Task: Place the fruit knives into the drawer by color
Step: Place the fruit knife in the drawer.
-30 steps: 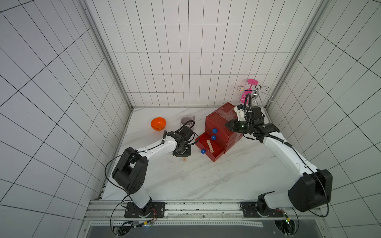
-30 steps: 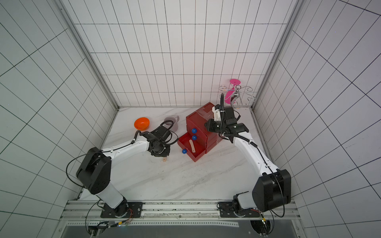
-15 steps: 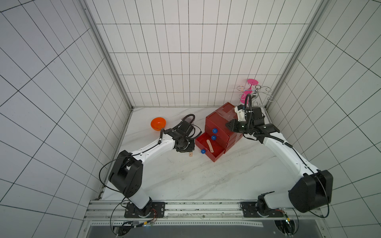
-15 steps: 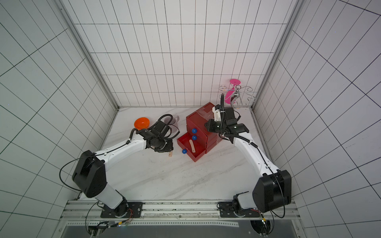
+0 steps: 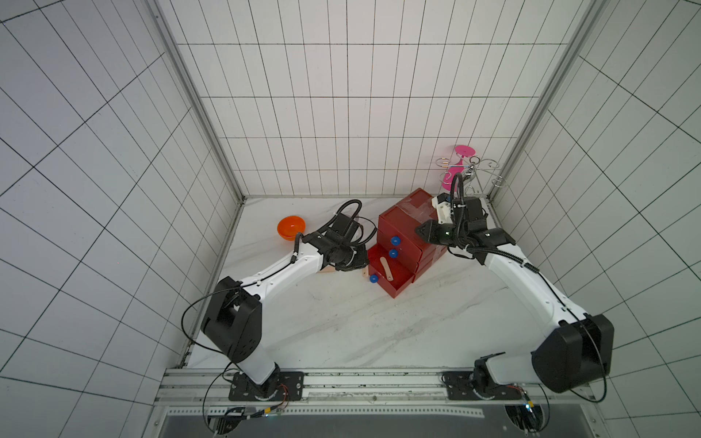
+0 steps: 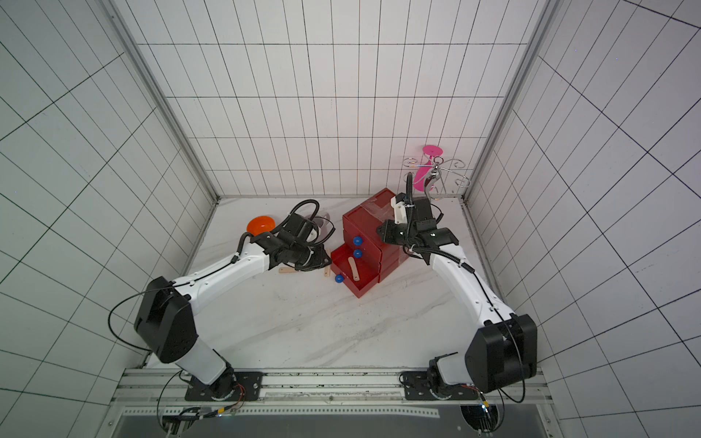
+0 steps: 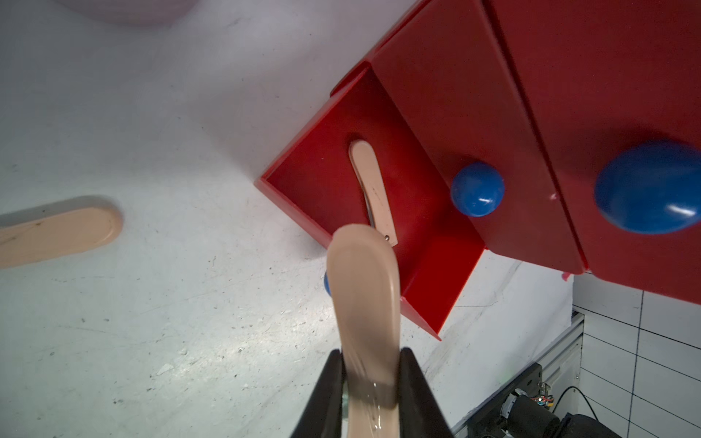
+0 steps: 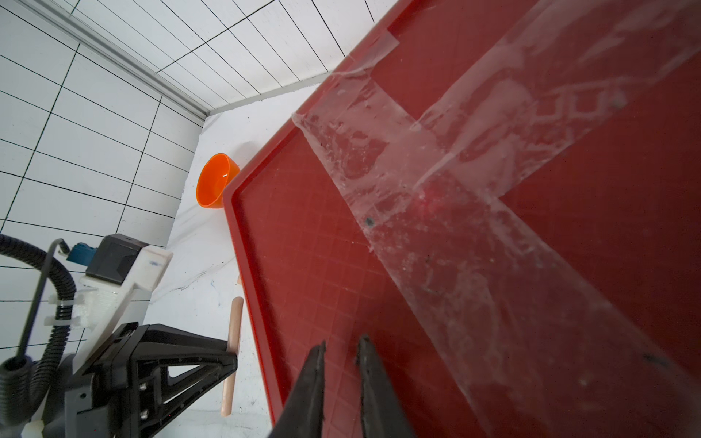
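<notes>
The drawer (image 5: pixel 402 223) (image 6: pixel 364 220) is a red chest with blue ball knobs, and its bottom drawer (image 5: pixel 390 282) (image 7: pixel 322 170) is pulled out. One peach-pink fruit knife (image 5: pixel 387 267) (image 6: pixel 354 269) (image 7: pixel 373 189) lies inside it. My left gripper (image 7: pixel 370 364) (image 6: pixel 320 265) is shut on a second pink knife (image 7: pixel 364 303) (image 6: pixel 327 271), held just outside the open drawer's left wall. A third pink knife (image 7: pixel 57 235) (image 6: pixel 285 270) lies on the table. My right gripper (image 8: pixel 343 341) (image 5: pixel 421 230) rests on the chest's taped top (image 8: pixel 493 265), its jaws a narrow gap apart and empty.
An orange bowl (image 5: pixel 291 227) (image 8: pixel 214 182) stands at the back left of the marble table. A pink goblet (image 5: pixel 461 167) hangs on a wire rack in the back right corner. A pale mauve mug's edge (image 7: pixel 144 11) shows behind the left arm.
My left arm has carried the pink knife to the right, from the open table up to the pulled-out drawer. The right arm and the chest have stayed still.
</notes>
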`<state>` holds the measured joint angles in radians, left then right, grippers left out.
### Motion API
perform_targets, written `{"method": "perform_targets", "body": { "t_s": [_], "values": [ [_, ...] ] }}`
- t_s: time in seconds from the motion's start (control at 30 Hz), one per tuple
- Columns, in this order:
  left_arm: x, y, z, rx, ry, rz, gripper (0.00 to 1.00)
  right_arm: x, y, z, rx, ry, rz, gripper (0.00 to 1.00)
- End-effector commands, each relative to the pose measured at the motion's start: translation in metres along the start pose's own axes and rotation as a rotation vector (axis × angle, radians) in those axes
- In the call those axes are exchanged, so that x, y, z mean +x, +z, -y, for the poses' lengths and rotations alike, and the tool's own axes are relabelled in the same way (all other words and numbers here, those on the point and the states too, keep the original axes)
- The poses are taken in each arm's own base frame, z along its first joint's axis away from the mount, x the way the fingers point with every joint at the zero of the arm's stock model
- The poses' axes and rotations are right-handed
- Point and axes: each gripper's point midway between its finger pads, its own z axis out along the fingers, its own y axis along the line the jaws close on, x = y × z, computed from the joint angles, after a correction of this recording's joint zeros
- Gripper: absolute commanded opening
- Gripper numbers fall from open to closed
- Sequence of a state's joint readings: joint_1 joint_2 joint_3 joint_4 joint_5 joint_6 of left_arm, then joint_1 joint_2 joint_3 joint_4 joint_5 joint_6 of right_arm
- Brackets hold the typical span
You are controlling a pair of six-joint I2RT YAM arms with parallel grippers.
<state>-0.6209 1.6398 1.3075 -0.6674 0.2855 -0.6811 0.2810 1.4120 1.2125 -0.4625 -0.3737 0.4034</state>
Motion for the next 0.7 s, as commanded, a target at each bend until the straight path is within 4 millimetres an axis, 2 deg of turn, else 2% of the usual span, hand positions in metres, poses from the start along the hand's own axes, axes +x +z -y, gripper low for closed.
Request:
{"method": "perform_targets", "body": {
  "t_s": [0.0,0.67],
  "values": [
    [-0.01,0.008,0.017,0.056,-0.016,0.018,0.24,0.153,0.005,0.062,0.239,0.206,-0.555,0.2],
    [-0.021,0.044,0.025,0.074,-0.119,0.026,0.24,0.156,0.003,0.062,0.236,0.2,-0.563,0.2]
  ]
}}
